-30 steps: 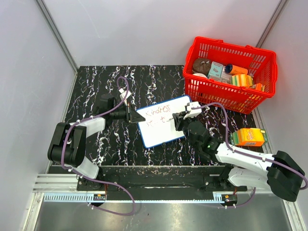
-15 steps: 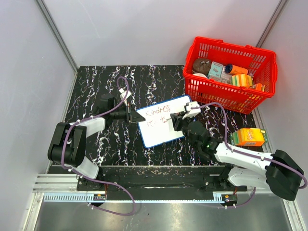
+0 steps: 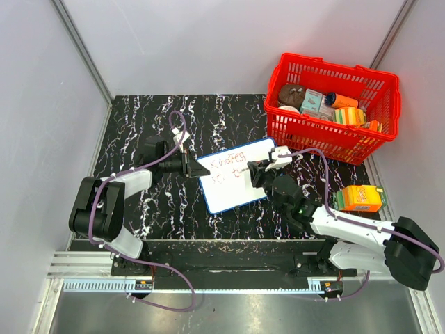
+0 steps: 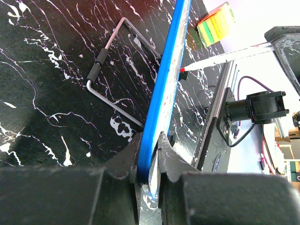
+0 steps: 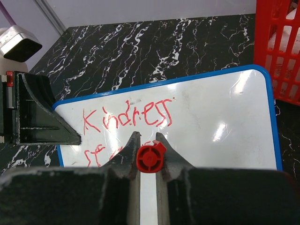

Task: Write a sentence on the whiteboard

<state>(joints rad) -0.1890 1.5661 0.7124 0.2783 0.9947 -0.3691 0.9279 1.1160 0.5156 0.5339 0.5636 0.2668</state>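
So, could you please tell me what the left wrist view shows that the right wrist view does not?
Only the left wrist view shows the whiteboard edge-on, its blue frame pinched in the left jaws, and a bent metal rod on the side away from the marker. Only the right wrist view shows the board's white face and the red writing on it, starting "Kindness". Both show the board, the black table and the marker in the right jaws.

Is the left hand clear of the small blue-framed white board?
No, the left hand is clamped on the blue frame edge of the small white whiteboard, one finger on each side.
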